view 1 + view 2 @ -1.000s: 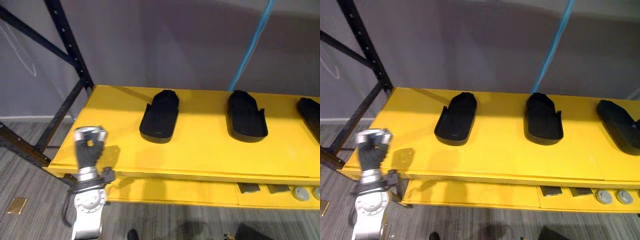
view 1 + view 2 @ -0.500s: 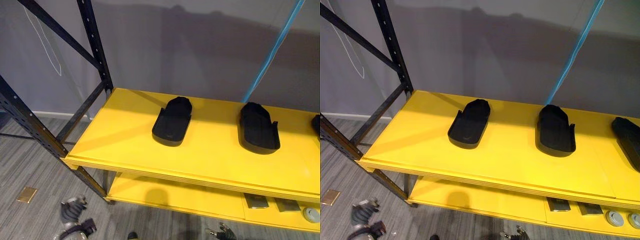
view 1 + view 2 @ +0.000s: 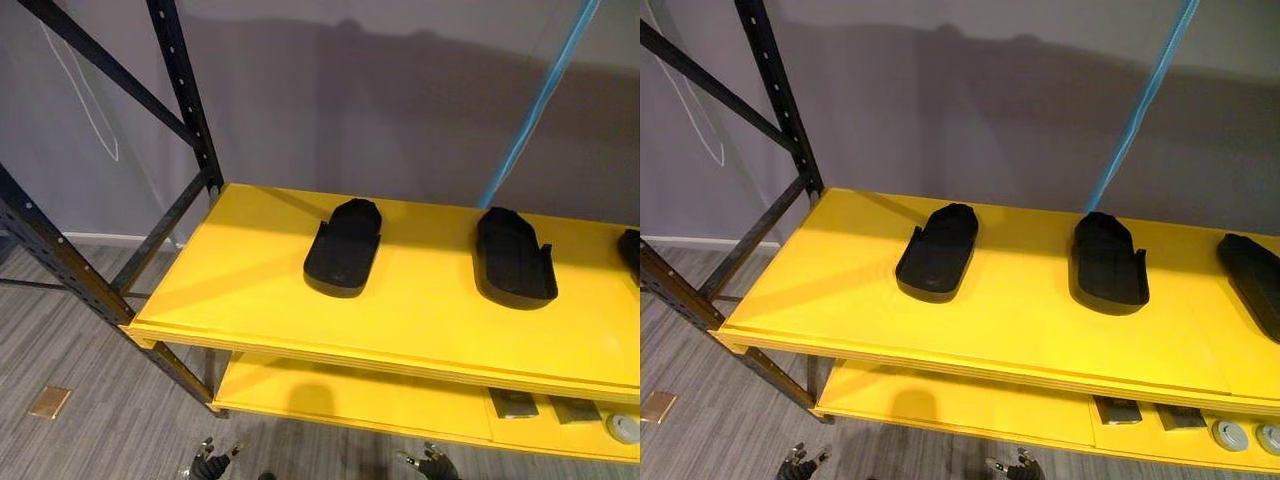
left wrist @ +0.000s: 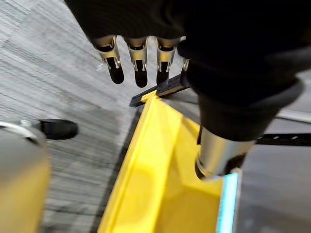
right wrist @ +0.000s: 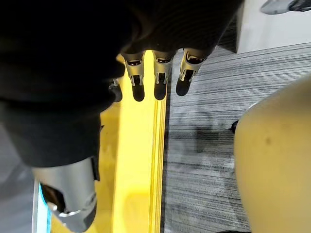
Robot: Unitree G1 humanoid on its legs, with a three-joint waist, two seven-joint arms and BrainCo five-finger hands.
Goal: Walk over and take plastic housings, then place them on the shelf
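Note:
Three black plastic housings lie in a row on the yellow upper shelf (image 3: 250,290): one left of centre (image 3: 341,248), one to its right (image 3: 513,255), and a third (image 3: 1252,280) at the right edge. Both hands hang low in front of the shelf, well below the housings. My left hand (image 3: 205,462) shows its fingertips above the floor; its fingers (image 4: 138,53) are straight with nothing in them. My right hand (image 3: 432,465) hangs a little further right, its fingers (image 5: 155,68) also straight and empty.
Black rack uprights and a diagonal brace (image 3: 185,90) stand at the shelf's left end. A lower yellow shelf (image 3: 340,400) holds small grey parts (image 3: 515,403). A blue strap (image 3: 535,100) runs down the grey wall. A brass plate (image 3: 48,402) sits in the floor.
My left hand, curled and raised by the shelf's front left edge a second ago, has dropped below the shelf and straightened its fingers. The camera shifted; the housings stayed put.

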